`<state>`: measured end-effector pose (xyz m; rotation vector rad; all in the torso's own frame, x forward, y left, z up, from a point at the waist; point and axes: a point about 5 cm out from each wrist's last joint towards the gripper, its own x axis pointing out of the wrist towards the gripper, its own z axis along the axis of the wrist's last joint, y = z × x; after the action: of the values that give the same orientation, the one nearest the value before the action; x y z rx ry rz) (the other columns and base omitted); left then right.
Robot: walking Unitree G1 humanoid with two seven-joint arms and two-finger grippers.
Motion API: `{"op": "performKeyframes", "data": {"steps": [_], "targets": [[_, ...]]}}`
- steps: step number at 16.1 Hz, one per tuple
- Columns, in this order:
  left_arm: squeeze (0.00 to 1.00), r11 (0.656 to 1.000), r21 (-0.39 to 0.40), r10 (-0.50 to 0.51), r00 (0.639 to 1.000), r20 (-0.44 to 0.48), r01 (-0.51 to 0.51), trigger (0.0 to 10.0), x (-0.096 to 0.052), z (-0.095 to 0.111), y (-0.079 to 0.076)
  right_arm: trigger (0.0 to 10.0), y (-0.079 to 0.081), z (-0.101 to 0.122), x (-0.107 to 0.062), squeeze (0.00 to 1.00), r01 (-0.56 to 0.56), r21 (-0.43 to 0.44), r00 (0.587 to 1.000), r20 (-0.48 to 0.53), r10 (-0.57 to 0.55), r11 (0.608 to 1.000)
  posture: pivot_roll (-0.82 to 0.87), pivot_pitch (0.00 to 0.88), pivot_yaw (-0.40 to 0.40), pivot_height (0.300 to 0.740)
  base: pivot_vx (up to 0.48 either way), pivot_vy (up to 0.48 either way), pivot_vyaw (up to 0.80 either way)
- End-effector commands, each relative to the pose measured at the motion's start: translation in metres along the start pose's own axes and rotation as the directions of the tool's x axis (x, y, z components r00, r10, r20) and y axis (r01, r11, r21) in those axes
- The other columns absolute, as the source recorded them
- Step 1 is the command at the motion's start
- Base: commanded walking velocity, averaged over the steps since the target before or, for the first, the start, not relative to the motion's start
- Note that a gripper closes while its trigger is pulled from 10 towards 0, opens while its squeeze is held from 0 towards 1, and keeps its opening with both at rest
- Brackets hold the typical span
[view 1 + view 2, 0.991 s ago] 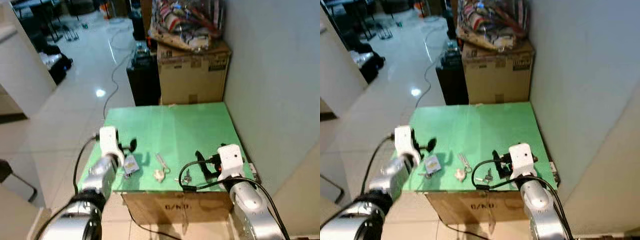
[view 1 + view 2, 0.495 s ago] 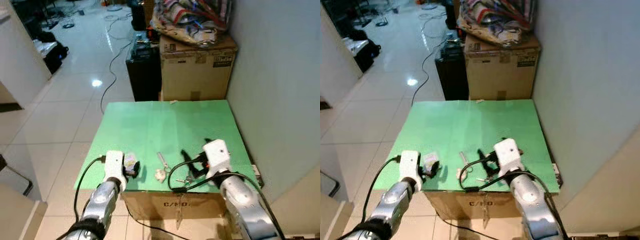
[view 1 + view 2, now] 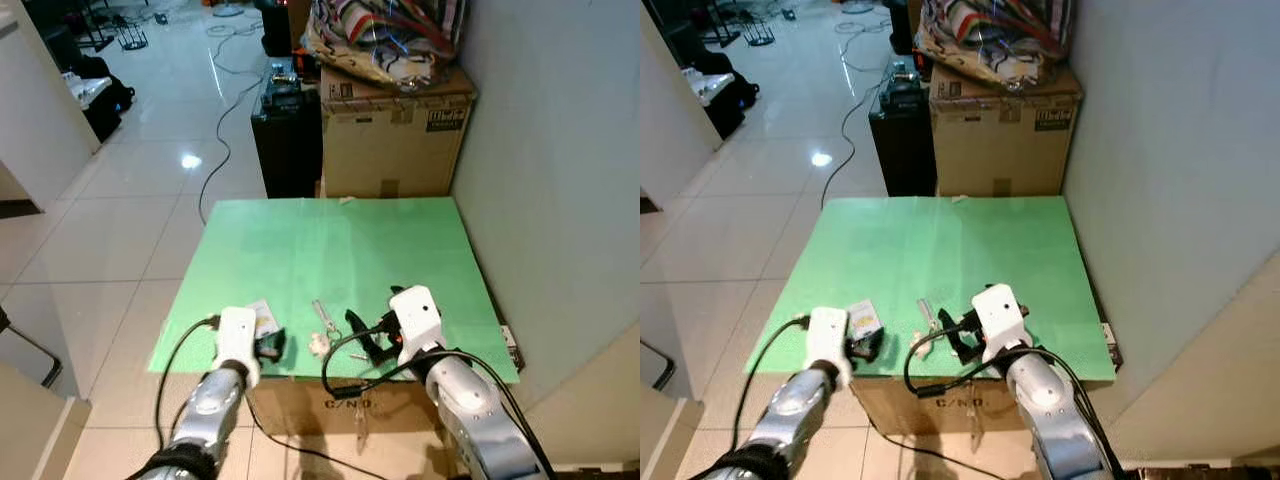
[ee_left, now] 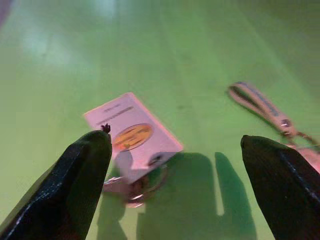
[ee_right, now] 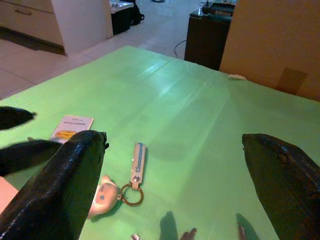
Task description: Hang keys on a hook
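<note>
A green bench is seen with two key sets near its front edge. The keys, with a strap and pale charm, lie flat between the pincers. A card-tagged ring lies just before the left pincer, whose fingers are spread. The right pincer is likewise spread, held above the bench beside the keys.

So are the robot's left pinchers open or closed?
Open. In the left wrist view, the left gripper has its two black fingers spread wide apart above the white key tag, not touching it.
</note>
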<state>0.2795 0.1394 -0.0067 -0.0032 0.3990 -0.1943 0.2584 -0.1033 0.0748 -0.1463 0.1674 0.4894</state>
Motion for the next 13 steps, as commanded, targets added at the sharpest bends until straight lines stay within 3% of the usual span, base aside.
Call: {"op": "performKeyframes", "data": {"steps": [1, 6, 13], "targets": [[0.00, 1.000, 0.018, 0.007, 1.000, -0.022, -0.006, 10.0, 0.003, 0.001, 0.000, 10.0, 0.004, 0.000, 0.003, 0.00, -0.025, -0.010, 1.000, -0.005, 0.025, 1.000, -0.27, 0.058, 0.121, 0.740, 0.000, 0.000, 0.00], [0.00, 0.998, 0.028, 0.050, 0.997, -0.054, -0.049, 10.0, 0.008, 0.006, 0.007, 10.0, 0.007, 0.000, 0.003, 0.00, -0.019, -0.003, 1.000, -0.002, 0.019, 1.000, -0.28, 0.061, 0.138, 0.740, 0.000, 0.000, 0.00], [0.00, 0.998, -0.026, 0.049, 0.986, -0.157, -0.053, 10.0, 0.002, -0.014, 0.005, 10.0, 0.008, -0.002, 0.002, 0.00, -0.012, 0.013, 1.000, -0.007, 0.012, 1.000, -0.28, 0.062, 0.147, 0.740, 0.000, 0.000, 0.00]]}}
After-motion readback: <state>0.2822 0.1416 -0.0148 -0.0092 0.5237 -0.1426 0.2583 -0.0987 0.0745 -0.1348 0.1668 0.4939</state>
